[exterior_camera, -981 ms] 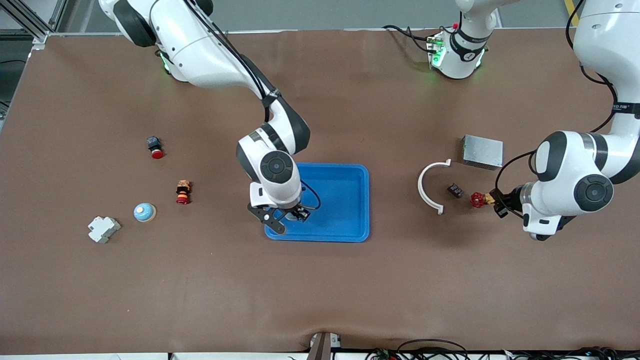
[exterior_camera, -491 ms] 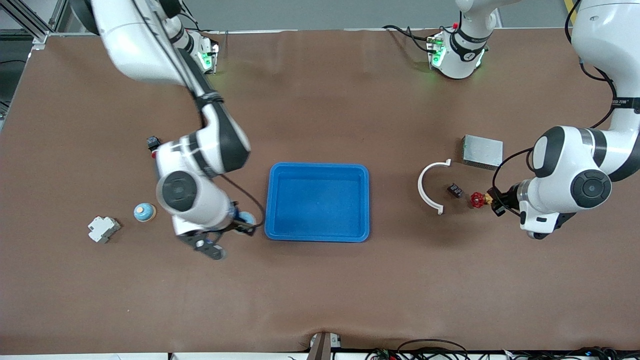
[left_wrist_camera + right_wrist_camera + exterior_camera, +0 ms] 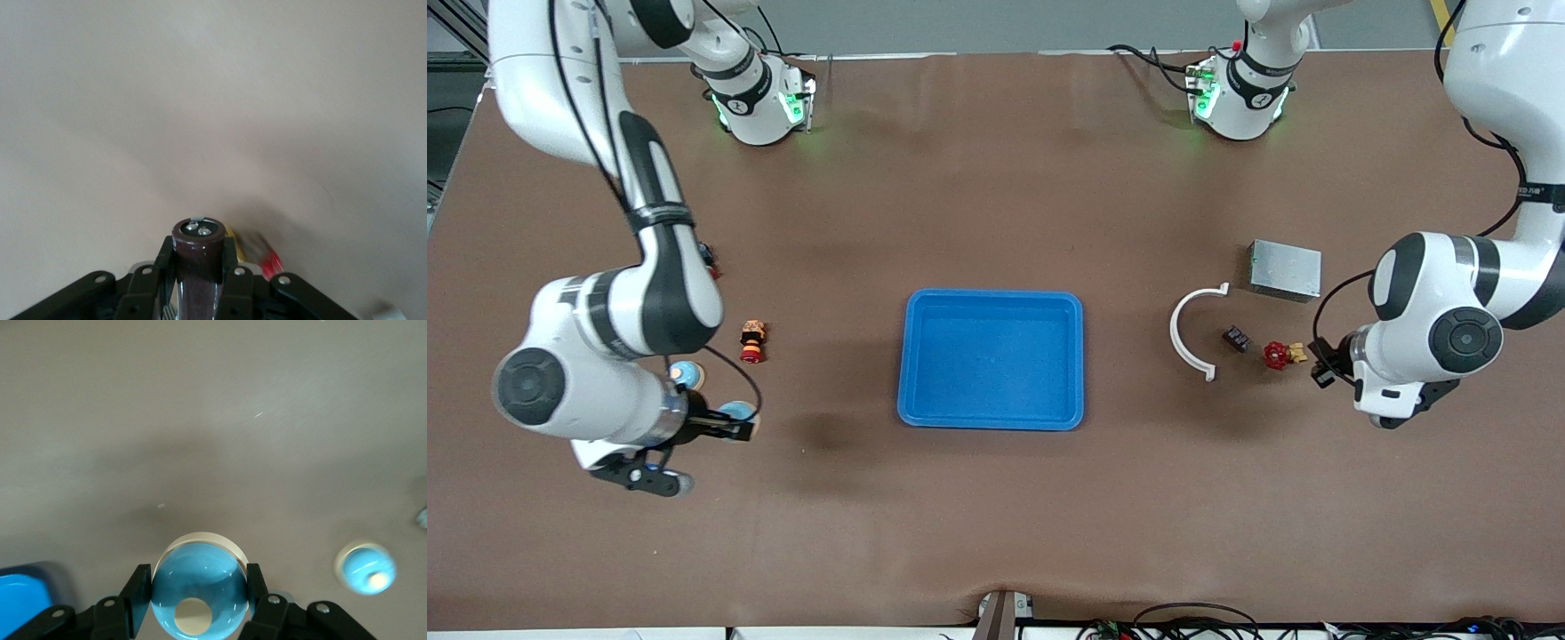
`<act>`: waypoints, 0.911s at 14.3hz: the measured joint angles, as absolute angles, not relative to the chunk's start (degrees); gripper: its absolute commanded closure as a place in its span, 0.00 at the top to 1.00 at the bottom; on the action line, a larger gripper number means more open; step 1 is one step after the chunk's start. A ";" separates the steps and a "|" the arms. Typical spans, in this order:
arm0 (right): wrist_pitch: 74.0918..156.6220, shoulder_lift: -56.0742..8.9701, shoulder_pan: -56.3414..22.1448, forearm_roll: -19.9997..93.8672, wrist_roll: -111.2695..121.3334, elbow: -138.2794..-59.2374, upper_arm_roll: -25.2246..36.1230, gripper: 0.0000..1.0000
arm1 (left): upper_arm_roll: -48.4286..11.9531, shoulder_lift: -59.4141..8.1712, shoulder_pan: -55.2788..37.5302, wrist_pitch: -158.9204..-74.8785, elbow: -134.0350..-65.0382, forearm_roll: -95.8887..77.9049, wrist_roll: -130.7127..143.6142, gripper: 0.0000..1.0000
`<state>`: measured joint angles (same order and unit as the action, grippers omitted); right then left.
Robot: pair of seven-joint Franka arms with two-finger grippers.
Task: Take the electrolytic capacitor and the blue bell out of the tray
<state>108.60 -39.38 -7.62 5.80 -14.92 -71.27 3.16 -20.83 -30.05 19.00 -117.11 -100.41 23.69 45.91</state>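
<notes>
A blue dome bell (image 3: 200, 583) with a pale button sits between the fingers of my right gripper (image 3: 197, 595), which is shut on it. In the front view that gripper (image 3: 738, 418) hangs over the bare table toward the right arm's end, clear of the blue tray (image 3: 996, 295). A second blue bell (image 3: 685, 373) stands on the table close by. My left gripper (image 3: 198, 259) is shut on a dark brown capacitor (image 3: 198, 240), held terminals outward. It is low over the table (image 3: 1323, 366), next to a red valve (image 3: 1276, 356).
Toward the left arm's end lie a white arc (image 3: 1183, 333), a small dark part (image 3: 1235, 338) and a grey metal box (image 3: 1285, 269). A red and orange button (image 3: 752, 341) stands near the right arm. A second red button (image 3: 710, 260) peeks out beside that arm's forearm.
The right arm has swung from over the tray's corner toward its own end of the table, carrying the bell. The left gripper has drawn slightly away from the red valve.
</notes>
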 measured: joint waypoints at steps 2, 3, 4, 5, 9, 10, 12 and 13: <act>110.79 -39.48 -5.08 7.79 -9.11 -72.49 3.16 0.00 | -20.75 -32.50 21.59 -121.64 -100.54 25.34 44.27 0.00; 112.01 -39.55 -3.98 8.55 -6.40 -73.34 3.15 0.00 | -20.75 -33.69 22.35 -123.29 -100.56 25.61 43.79 0.00; 113.48 -39.68 -2.88 8.95 -3.76 -74.34 3.15 0.00 | -20.75 -34.72 22.61 -124.38 -100.56 25.94 43.69 0.00; 115.06 -39.83 -1.84 9.08 -1.35 -75.45 3.16 0.00 | -20.77 -35.49 22.56 -124.98 -100.56 26.65 43.69 0.00; 118.95 -41.42 1.36 9.27 5.01 -78.01 3.14 0.00 | -20.91 -37.08 22.11 -127.05 -100.56 29.82 43.69 0.06; 119.17 -41.94 1.70 9.29 5.35 -78.02 3.13 0.00 | -20.91 -37.43 22.08 -127.29 -100.57 30.55 43.69 0.20; 119.30 -42.75 2.13 9.29 5.42 -78.04 3.13 0.00 | -20.91 -37.97 22.09 -127.60 -100.55 31.93 43.69 0.92; 119.40 -43.11 2.33 9.29 5.44 -78.06 3.14 0.00 | -20.90 -38.01 22.12 -127.75 -100.49 32.14 43.69 1.00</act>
<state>119.40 -43.11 2.33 9.29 5.44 -78.06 3.14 -20.90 -38.01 22.12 -127.75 -100.49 32.14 43.69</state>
